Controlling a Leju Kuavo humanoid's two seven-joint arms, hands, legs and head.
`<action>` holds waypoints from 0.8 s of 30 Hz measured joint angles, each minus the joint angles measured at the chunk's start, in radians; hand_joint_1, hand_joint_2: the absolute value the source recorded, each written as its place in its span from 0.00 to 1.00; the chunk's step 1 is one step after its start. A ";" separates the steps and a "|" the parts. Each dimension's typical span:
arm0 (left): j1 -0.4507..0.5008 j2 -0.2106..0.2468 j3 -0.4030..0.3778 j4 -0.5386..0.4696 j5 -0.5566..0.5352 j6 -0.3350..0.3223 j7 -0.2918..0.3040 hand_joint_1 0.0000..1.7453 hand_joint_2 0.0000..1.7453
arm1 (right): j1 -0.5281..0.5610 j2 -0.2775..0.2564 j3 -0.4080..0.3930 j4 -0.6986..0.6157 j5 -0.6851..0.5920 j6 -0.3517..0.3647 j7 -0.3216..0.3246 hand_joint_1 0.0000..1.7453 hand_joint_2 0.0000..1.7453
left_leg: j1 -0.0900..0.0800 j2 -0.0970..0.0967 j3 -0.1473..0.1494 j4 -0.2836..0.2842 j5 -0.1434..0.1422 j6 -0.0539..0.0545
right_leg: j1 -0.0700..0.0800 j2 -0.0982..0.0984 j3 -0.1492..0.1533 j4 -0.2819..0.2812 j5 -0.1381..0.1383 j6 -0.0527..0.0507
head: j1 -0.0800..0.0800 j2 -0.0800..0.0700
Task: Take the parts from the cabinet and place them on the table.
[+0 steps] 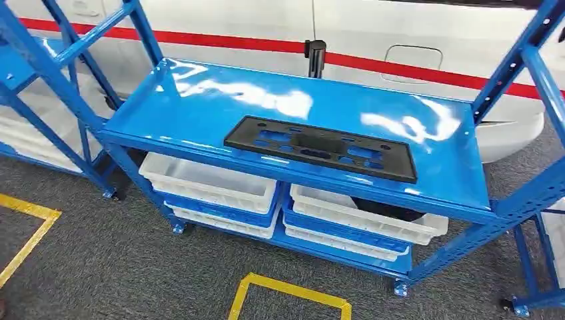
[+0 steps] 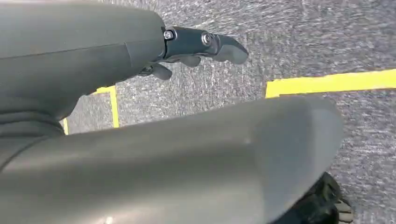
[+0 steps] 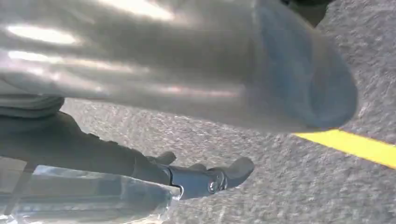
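Note:
A flat black plastic part [image 1: 321,147] with several cut-outs lies on the top shelf of the blue cabinet [image 1: 193,100], towards its front edge and right of the middle. My left hand [image 2: 140,154] hangs over the grey carpet, its dark fingers [image 2: 201,44] stretched out and apart from the thick thumb, with nothing in it. My right hand [image 3: 163,60] hangs over the carpet too. Its dark fingers [image 3: 205,179] are spread away from the thumb and hold nothing.
On the cabinet's lower shelves stand stacked white trays [image 1: 210,183] [image 1: 363,217]. Behind the cabinet is a white car body with a red barrier belt in front of it, and a black post [image 1: 314,57]. Yellow tape marks [image 1: 286,293] [image 1: 30,227] run across the carpet. A further blue rack [image 1: 40,80] stands at the left.

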State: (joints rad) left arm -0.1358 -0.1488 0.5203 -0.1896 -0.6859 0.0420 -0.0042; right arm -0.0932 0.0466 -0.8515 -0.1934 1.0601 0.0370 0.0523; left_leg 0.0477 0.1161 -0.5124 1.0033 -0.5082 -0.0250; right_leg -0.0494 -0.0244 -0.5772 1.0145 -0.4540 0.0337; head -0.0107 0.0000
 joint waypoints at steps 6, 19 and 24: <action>0.009 0.000 0.001 0.004 -0.004 0.000 0.000 0.00 0.00 | 0.000 0.002 0.000 0.000 0.012 -0.013 0.012 0.00 1.00 | -0.011 -0.117 -0.156 0.298 -0.120 0.021 | 0.022 0.051 -0.001 0.000 0.001 -0.020 | -0.010 0.000; 0.008 -0.002 0.007 0.003 -0.005 -0.003 -0.001 0.00 0.00 | -0.001 -0.002 0.000 0.000 0.023 -0.005 0.017 0.00 1.00 | -0.055 -0.125 -0.040 0.015 0.024 0.050 | 0.038 0.069 -0.003 0.005 -0.002 -0.004 | -0.008 0.000; 0.008 -0.001 0.011 0.003 -0.005 -0.003 -0.005 0.00 0.00 | -0.003 -0.004 0.000 0.000 0.026 -0.001 0.017 0.00 1.00 | -0.059 -0.125 -0.040 0.015 0.022 0.052 | 0.034 0.069 -0.001 0.002 -0.001 -0.004 | -0.008 0.000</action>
State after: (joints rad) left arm -0.1282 -0.1499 0.5310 -0.1862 -0.6909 0.0386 -0.0095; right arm -0.0962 0.0428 -0.8515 -0.1934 1.0857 0.0359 0.0694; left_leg -0.0111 -0.0093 -0.5527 1.0183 -0.4857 0.0270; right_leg -0.0153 0.0444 -0.5786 1.0163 -0.4555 0.0301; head -0.0183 0.0000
